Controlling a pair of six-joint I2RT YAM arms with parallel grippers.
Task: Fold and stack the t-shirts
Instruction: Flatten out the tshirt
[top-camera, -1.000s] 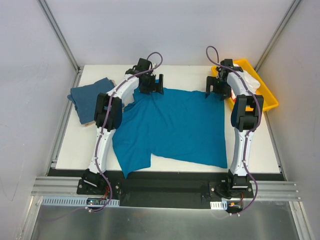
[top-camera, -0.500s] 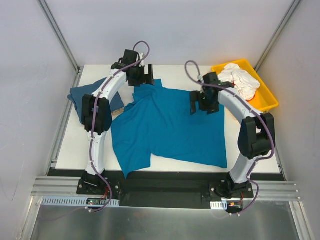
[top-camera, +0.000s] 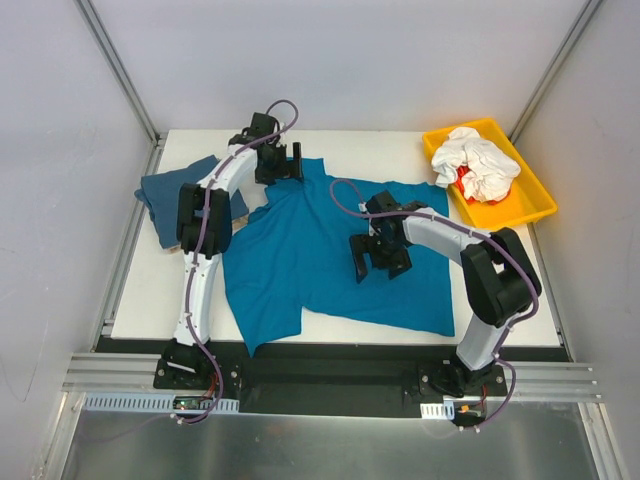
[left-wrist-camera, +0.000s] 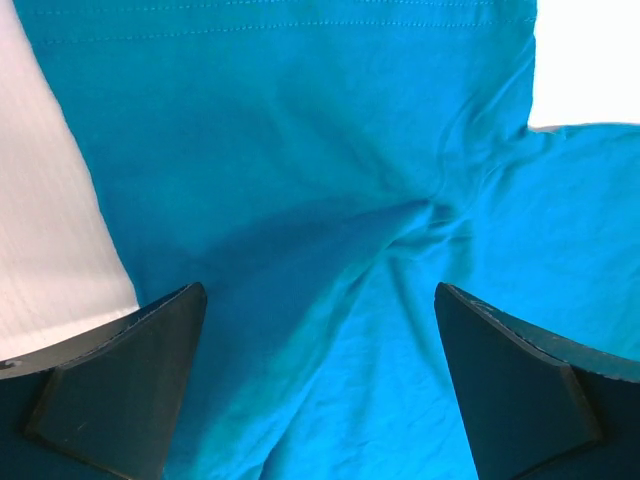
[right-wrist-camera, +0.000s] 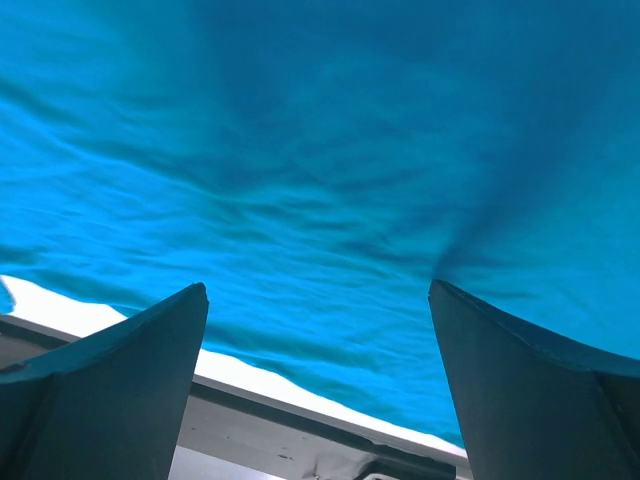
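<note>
Teal-blue cloth, the teal t-shirt, lies spread over the middle of the table, flat enough for folding. My left fingers hang wide open and empty over its far sleeve seam. My right fingers gape, empty too, over its middle. The slate-blue t-shirt sits folded at the far left, probably the stack's base.

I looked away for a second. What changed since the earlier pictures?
The right gripper swung from beside the tray leftward and nearer, and is now over the middle of the teal shirt. The left gripper shifted slightly left at that shirt's far edge. Both are open, holding nothing. The teal shirt, slate shirt and tray stayed put.
</note>
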